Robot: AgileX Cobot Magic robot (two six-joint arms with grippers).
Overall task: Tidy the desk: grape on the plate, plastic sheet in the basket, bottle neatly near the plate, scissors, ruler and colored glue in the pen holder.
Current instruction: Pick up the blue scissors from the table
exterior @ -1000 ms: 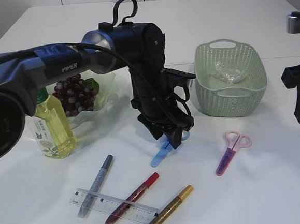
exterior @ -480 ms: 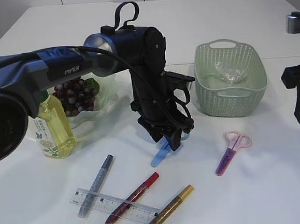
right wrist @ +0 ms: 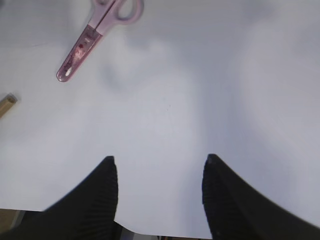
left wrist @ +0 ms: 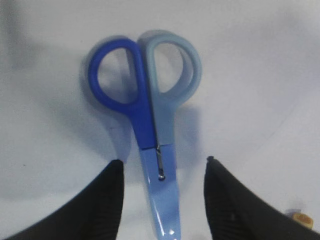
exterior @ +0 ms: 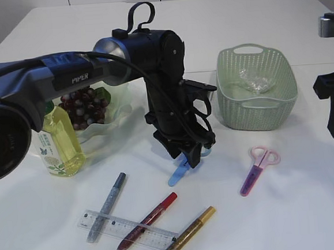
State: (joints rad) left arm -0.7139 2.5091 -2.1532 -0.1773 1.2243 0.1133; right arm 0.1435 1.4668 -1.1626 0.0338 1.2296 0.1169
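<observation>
Down low, left gripper (left wrist: 160, 200) sat over the blue scissors (left wrist: 150, 125), jaws apart, one finger each side of the sheathed blade, neither finger touching it as far as the wrist view showed; nothing held. Handle loops pointed away from the gripper, blade tip toward the wrist camera. In the exterior view the scissors lay on the white table (exterior: 312, 206) directly under the left gripper, mostly hidden by it.

Right gripper (right wrist: 160, 195) hung at the right edge, jaws apart, empty, above bare table; pink scissors (right wrist: 95, 37) well apart from it, up-left in its wrist view.

Counts: two scissors (blue, pink). Three glitter glue pens: silver (exterior: 106, 206), red (exterior: 146, 223), gold (exterior: 184, 235). One clear ruler (exterior: 127, 229), lying across under the silver and red pens, gold pen's middle near its end. One bottle (exterior: 59, 140) of yellow liquid, upright, just beside the plate (exterior: 118, 103). One bunch of grapes (exterior: 83, 105) on that plate. One green basket (exterior: 256, 87) with a crumpled plastic sheet (exterior: 255, 81) inside.

Left arm (exterior: 93, 67) crossed in front of the plate and bottle, blocking part of both. Pens and ruler lay near the front edge, apart from the blue scissors. Pink scissors lay between basket and front edge, right of the left gripper.
</observation>
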